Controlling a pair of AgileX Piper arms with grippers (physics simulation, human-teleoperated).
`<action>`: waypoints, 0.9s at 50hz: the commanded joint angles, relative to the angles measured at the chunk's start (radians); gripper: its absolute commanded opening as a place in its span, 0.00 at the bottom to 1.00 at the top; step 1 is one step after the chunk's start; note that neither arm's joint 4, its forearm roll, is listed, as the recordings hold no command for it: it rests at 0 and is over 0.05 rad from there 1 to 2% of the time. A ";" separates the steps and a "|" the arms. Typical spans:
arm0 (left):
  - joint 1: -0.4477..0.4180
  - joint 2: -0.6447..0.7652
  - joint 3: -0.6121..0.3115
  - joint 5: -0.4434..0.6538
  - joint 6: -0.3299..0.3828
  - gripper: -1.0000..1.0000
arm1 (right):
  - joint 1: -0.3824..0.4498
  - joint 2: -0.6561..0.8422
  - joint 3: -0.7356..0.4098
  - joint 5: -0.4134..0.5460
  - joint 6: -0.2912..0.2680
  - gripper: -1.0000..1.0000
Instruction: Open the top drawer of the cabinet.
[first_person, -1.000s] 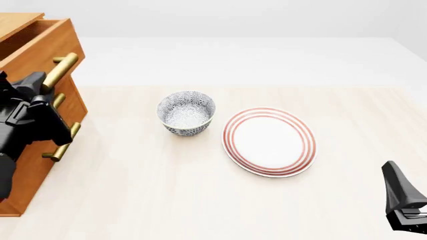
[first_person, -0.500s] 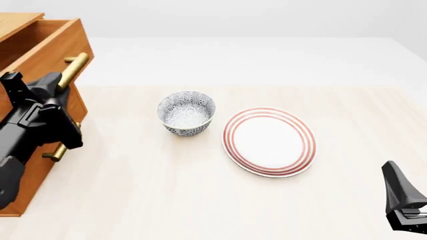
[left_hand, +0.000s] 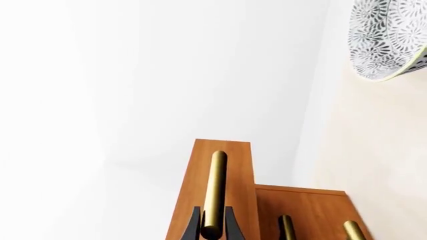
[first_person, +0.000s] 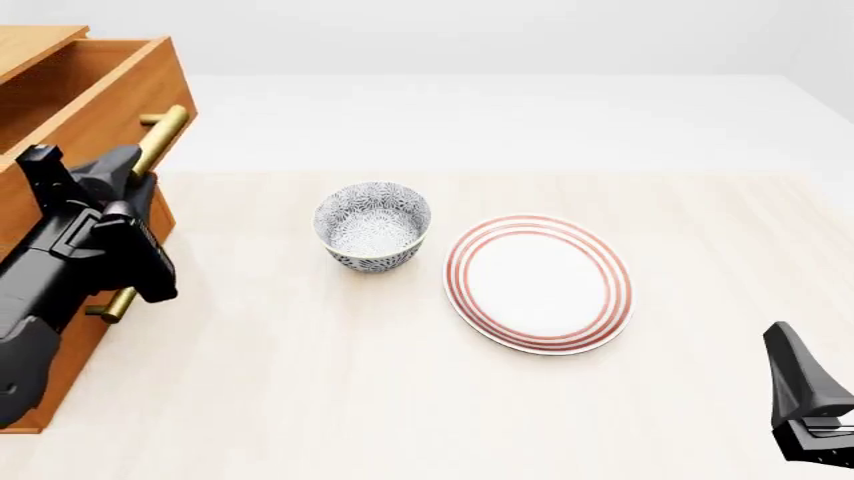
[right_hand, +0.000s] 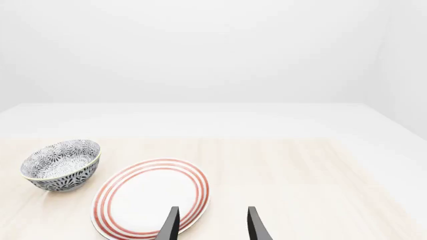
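The orange-brown cabinet (first_person: 34, 45) stands at the table's left edge. Its top drawer (first_person: 114, 100) is pulled partly out, with the open box showing behind its front. My left gripper (first_person: 138, 162) is shut on the top drawer's brass bar handle (first_person: 163, 133). In the left wrist view the gripper (left_hand: 212, 227) has one finger on each side of that handle (left_hand: 216, 185), against the drawer front (left_hand: 233, 165). My right gripper (first_person: 807, 400) is low at the front right, far from the cabinet. It is open and empty in the right wrist view (right_hand: 212, 225).
A patterned blue-white bowl (first_person: 372, 226) and a red-ringed white plate (first_person: 538, 283) sit mid-table, right of the cabinet. A lower drawer's brass handle (first_person: 118, 303) shows under my left arm. Two lower handles (left_hand: 285, 227) also show in the left wrist view.
The top drawer has slid further out towards the right. My left gripper moved with its handle. The right arm has not moved.
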 joint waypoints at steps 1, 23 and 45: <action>-0.079 -0.051 0.035 0.015 0.009 0.00 | 0.000 0.000 0.000 0.000 0.000 1.00; -0.139 -0.085 0.047 0.021 0.013 0.00 | 0.000 0.000 0.000 0.000 0.000 1.00; -0.267 -0.143 0.036 0.112 -0.032 1.00 | 0.000 0.000 0.000 0.000 0.000 1.00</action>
